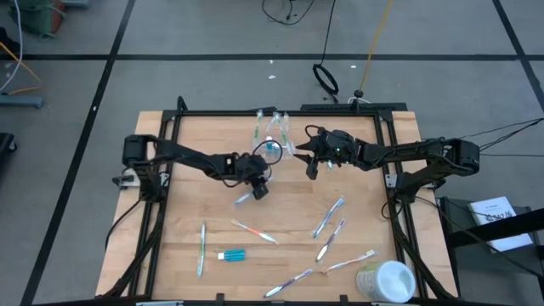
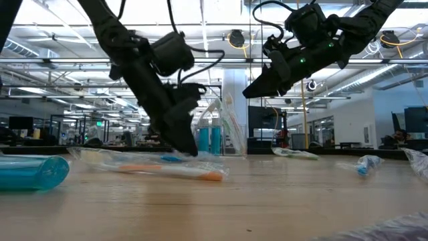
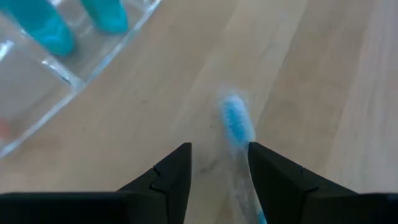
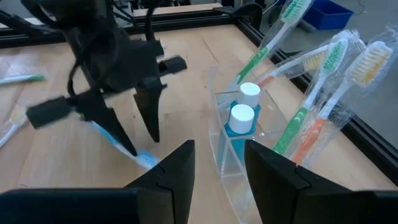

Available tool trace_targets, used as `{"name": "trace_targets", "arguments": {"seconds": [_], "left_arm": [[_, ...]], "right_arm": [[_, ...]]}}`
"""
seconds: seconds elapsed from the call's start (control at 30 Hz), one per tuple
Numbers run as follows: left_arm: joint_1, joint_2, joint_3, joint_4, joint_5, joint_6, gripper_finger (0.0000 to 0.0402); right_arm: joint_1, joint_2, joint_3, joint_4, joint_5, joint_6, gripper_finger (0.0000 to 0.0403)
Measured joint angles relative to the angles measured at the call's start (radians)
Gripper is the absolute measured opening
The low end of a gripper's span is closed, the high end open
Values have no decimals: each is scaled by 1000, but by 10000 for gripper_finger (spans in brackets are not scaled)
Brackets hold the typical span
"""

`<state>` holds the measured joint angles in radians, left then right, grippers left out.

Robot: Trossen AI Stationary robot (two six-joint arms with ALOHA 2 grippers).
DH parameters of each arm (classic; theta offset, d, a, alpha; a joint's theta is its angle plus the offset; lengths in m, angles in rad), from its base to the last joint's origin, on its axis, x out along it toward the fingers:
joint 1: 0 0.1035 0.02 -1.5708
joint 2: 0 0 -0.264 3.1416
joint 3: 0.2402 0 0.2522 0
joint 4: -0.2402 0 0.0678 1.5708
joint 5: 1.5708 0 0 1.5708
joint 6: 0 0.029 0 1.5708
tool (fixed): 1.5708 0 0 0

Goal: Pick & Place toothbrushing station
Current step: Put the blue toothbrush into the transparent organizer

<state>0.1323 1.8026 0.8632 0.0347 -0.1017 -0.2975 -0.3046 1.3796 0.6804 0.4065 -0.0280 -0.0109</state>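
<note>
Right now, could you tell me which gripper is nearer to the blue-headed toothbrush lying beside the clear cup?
Left. The left gripper straddles the blue-headed toothbrush, fingers open around it. The right gripper hovers open beyond the clear cup.

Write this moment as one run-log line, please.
left gripper: open, fingers astride blue toothbrush | right gripper: open, hovering | clear cup: two teal bottles, toothbrushes

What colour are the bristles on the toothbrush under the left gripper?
Blue bristles on the toothbrush; clearest in the left wrist view.
</note>
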Motion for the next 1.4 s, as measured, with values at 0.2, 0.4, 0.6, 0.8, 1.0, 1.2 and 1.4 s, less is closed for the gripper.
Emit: {"name": "trace_targets", "arguments": {"seconds": [0.2,0.4,0.6,0.8,1.0,1.2,1.4], "left_arm": [[-3,27,3,-10,8,1,149],[-9,1,2,-37,56,1,77],[-10,-53,-4,-55,48,15,7],[-8,-207,-2,-54,-174,87,3],[-6,-367,-1,85,-476,206,6],[37,-434,0,338,-607,398,10],[127,-351,-12,556,-526,424,5]], "right_arm": [[0,0,0,-10,0,-1,130],[0,0,0,-48,0,-1,130],[0,0,0,-61,0,-1,130],[0,0,0,-81,0,-1,130],[0,0,0,-83,0,-1,130],[0,0,0,-85,0,-1,130],[0,0,0,-84,0,-1,130]]}}
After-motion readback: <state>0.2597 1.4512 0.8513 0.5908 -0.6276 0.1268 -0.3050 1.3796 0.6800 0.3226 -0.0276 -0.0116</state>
